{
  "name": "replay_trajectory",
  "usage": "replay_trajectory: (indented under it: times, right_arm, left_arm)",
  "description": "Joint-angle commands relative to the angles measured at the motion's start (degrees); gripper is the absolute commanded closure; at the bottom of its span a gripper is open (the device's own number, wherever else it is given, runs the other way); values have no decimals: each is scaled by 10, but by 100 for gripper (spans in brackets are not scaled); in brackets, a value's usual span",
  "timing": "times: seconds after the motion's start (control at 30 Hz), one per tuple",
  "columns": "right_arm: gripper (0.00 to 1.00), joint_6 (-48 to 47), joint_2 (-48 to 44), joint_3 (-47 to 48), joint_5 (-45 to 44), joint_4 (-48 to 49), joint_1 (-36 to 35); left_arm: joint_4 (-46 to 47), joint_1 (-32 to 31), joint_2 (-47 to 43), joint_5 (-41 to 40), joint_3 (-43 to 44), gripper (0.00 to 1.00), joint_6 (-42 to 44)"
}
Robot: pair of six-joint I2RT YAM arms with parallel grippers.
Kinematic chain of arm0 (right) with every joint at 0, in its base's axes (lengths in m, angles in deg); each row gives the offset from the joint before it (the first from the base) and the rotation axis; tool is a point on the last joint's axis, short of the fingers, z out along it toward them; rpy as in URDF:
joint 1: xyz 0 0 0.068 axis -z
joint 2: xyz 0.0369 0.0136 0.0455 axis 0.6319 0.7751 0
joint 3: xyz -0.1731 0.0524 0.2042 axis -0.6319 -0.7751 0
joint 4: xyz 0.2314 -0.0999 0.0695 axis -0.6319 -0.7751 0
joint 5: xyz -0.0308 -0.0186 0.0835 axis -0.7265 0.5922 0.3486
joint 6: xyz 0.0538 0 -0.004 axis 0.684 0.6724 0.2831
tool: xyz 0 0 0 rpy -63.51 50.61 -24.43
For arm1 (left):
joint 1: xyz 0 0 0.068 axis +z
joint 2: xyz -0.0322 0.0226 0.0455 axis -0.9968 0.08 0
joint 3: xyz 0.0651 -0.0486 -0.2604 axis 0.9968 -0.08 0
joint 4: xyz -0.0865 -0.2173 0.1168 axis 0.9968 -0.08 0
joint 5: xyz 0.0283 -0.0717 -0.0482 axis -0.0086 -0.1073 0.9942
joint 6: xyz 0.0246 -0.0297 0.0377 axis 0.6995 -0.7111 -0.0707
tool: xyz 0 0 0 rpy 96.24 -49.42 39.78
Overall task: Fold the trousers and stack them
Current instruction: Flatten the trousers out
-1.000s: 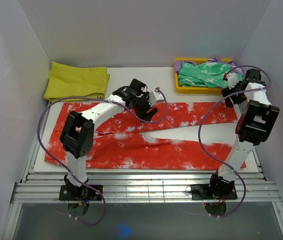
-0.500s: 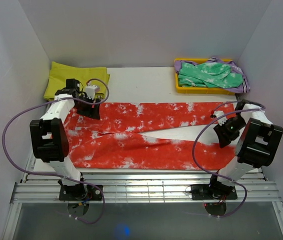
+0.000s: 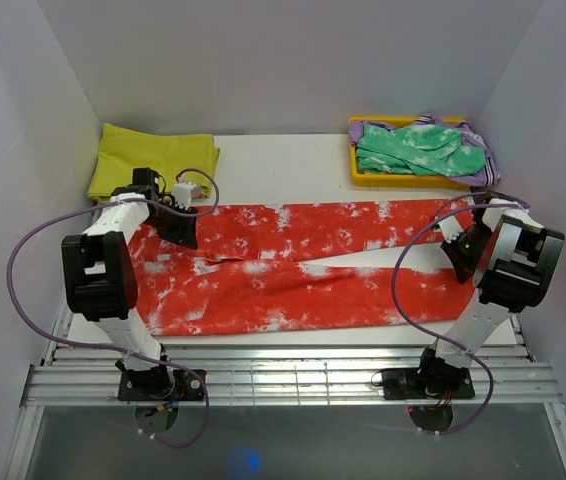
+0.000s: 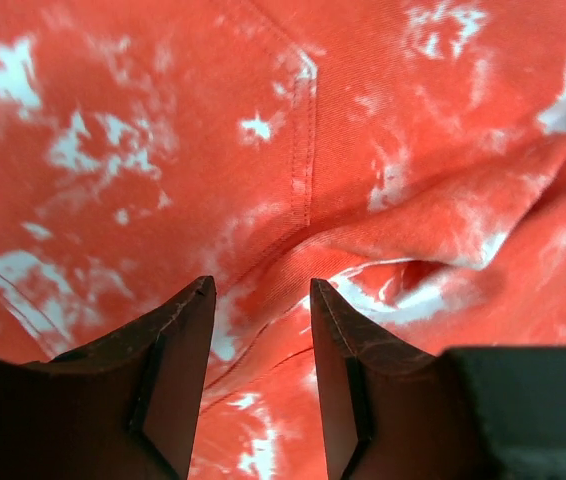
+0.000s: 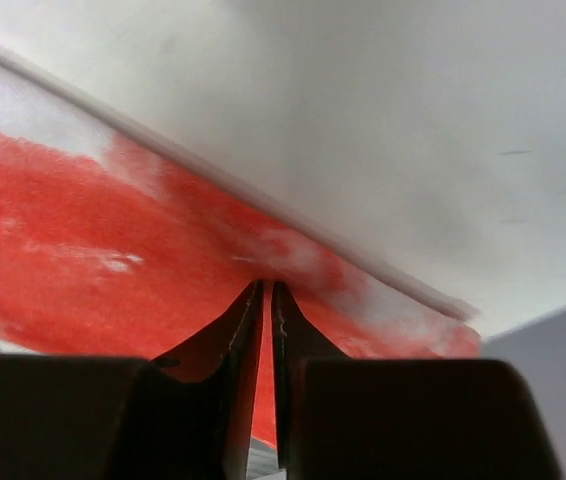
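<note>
The trousers point(image 3: 293, 280), red-orange with white blotches, lie spread left to right across the white board, legs pointing right. My left gripper point(image 3: 181, 232) is down on the waist end at the left. In the left wrist view it point(image 4: 261, 290) is open, its fingers either side of a raised fold of the trousers point(image 4: 363, 150). My right gripper point(image 3: 460, 255) is at the far-right leg end. In the right wrist view it point(image 5: 267, 285) is shut on a thin edge of the trousers point(image 5: 83, 250), just by the board's edge.
A folded yellow cloth point(image 3: 153, 162) lies at the back left, close behind my left gripper. A yellow tray point(image 3: 358, 178) at the back right holds a green mottled garment point(image 3: 418, 148). Grey walls close in on both sides.
Both arms moved, the left to the waist end, the right from the tray to the leg end. The right jaws closed on cloth and the left jaws narrowed. The gap between the legs shrank.
</note>
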Motion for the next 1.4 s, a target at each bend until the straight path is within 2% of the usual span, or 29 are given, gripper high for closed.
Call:
replay_trajectory:
  times: [0.0,0.1,0.13,0.23,0.3,0.33,0.5,0.67,0.8,0.9,0.93,1.03,1.37]
  right_arm:
    - [85,-8,6,77,39,81,6]
    - [63,-3,-23,111,95,9,11]
    - [45,-3,-31,112,101,0,15]
    - [30,-17,-61,112,88,-15,42]
    - [30,-40,-64,116,76,-27,75]
    - [30,-48,-62,123,65,-43,87]
    - [30,-82,-30,151,54,-101,169]
    - [28,-114,-27,108,46,-87,211]
    - [32,-116,-10,59,54,-87,219]
    - [45,-119,-4,31,68,-94,219]
    - [62,-120,-3,25,69,-95,219]
    - [91,-132,-9,8,56,-96,221]
    - [92,-196,-76,28,3,-115,259]
  left_arm:
    - [-7,2,-35,98,21,47,93]
    - [-17,3,-72,139,-3,42,176]
    - [-18,-1,-79,146,-7,39,192]
    - [-23,-20,-87,162,-16,34,235]
    - [-22,-34,-83,159,-21,34,244]
    - [-18,-62,-80,149,-22,34,242]
    - [19,-95,-66,141,-34,34,214]
    - [50,-125,-64,120,-50,34,191]
    - [55,-133,-58,114,-42,34,179]
    - [65,-140,-63,104,-44,33,173]
    - [65,-144,-64,102,-44,33,176]
    - [61,-156,-66,103,-53,34,202]
    - [70,-182,-40,55,-102,44,326]
